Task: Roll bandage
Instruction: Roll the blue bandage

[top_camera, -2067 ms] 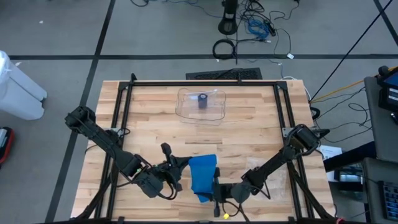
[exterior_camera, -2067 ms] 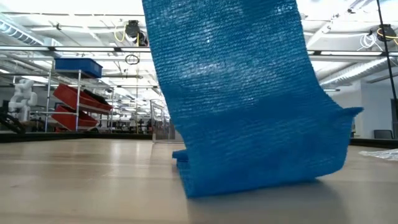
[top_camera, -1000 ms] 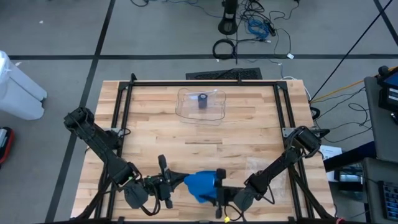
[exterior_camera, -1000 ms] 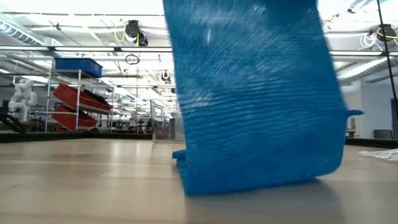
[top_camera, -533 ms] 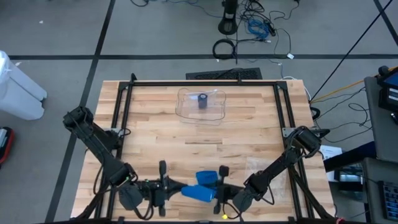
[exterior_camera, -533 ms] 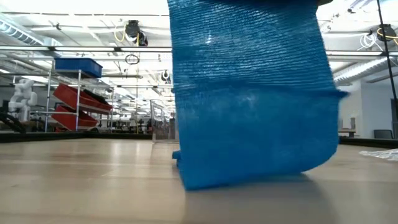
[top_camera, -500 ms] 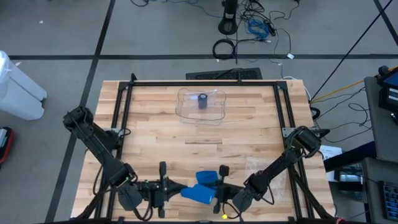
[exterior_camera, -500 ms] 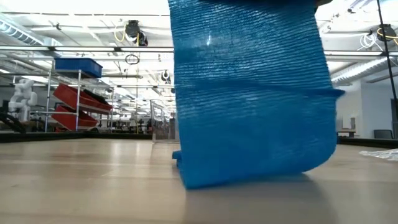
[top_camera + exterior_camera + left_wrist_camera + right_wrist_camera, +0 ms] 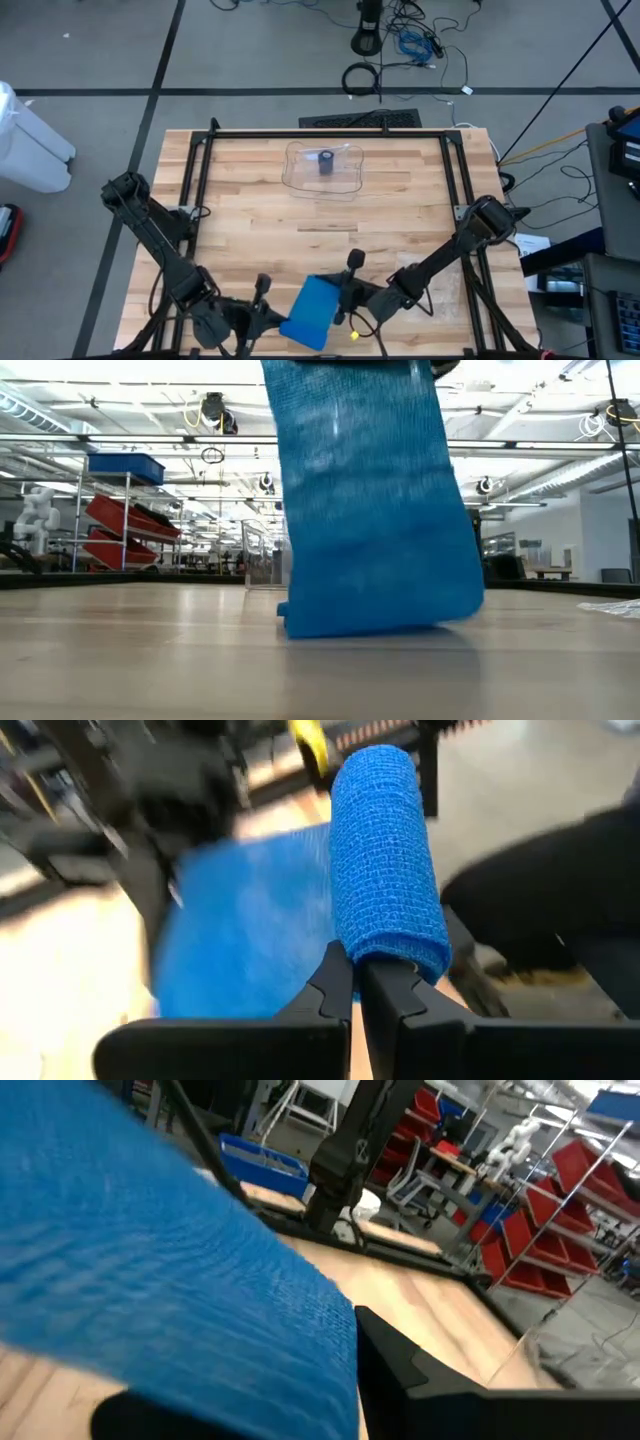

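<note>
The blue bandage (image 9: pixel 310 312) hangs between my two grippers near the table's front edge. One end is wound into a roll (image 9: pixel 385 850). The loose part spreads from it as a flat sheet (image 9: pixel 240 920). In the low view the sheet (image 9: pixel 365 510) drops from above, and its lower edge (image 9: pixel 380 625) rests on the wood. My left gripper (image 9: pixel 268 318) is shut on the roll's end. My right gripper (image 9: pixel 343 300) is shut on the sheet, to the right of the left one. My left gripper pinches the roll by its near end (image 9: pixel 395 958) between its two fingertips (image 9: pixel 335 985). The roll points away along the line of the fingers and is lifted clear of the table. My right gripper holds the loose sheet (image 9: pixel 250 1330). The cloth covers one finger, so only the other finger (image 9: pixel 400 1365) shows and the place of contact is hidden. The sheet hangs slack below it.
A clear plastic tray (image 9: pixel 300 175) with a small dark roll (image 9: pixel 326 163) stands at the far middle. Black frame rails (image 9: pixel 330 133) run round the table. A clear film (image 9: pixel 425 268) lies near the right arm. Bare wood stretches between the tray and the grippers.
My left gripper has drawn toward the table's near edge and turned. My right gripper has risen a little and rolled. Seen from above, the bandage has gone from a bunched lump to a flat slanted sheet. In the low view its lower right flap has pulled in.
</note>
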Motion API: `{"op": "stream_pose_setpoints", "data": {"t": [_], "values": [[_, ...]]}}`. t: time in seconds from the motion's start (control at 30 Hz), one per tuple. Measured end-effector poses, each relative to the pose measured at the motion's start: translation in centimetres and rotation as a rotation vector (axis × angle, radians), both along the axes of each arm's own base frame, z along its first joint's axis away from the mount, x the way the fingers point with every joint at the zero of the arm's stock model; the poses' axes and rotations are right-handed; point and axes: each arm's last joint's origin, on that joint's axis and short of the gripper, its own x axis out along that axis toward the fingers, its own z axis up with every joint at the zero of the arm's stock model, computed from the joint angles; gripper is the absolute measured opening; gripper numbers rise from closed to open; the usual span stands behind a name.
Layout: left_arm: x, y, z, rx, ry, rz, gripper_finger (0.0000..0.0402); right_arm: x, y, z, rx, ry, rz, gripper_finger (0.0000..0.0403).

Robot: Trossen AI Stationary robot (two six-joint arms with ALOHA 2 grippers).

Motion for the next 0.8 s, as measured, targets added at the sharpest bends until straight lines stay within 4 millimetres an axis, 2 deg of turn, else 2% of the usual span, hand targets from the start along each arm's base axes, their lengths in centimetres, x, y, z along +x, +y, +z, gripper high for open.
{"op": "stream_pose_setpoints", "data": {"t": [0.13, 0.23, 0.5, 0.67, 0.8], "values": [[-0.5, 0.1, -0.9, -0.025, 0.086, 0.019, 0.0006, -0.3, -0.2, 1.5, -0.016, -0.014, 0.008, 0.0], [-0.3, -0.2, -1.9, -0.02, 0.129, 0.02, 0.0006, -0.3, -0.3, 1.6, -0.046, 0.002, 0.013, 0.0], [2.3, -0.1, -6.0, 0.031, 0.24, 0.059, 0.0006, -0.2, -0.5, 1.7, -0.163, 0.037, 0.021, 0.0], [3.1, 0.7, -6.6, 0.015, 0.268, 0.112, 0.0006, -0.4, 0.1, 2.0, -0.207, 0.03, 0.063, 0.0], [3.4, 1.2, -6.7, 0.017, 0.283, 0.137, 0.0006, -1.0, 1.7, 3.0, -0.274, 0.025, 0.111, 0.0]]}}
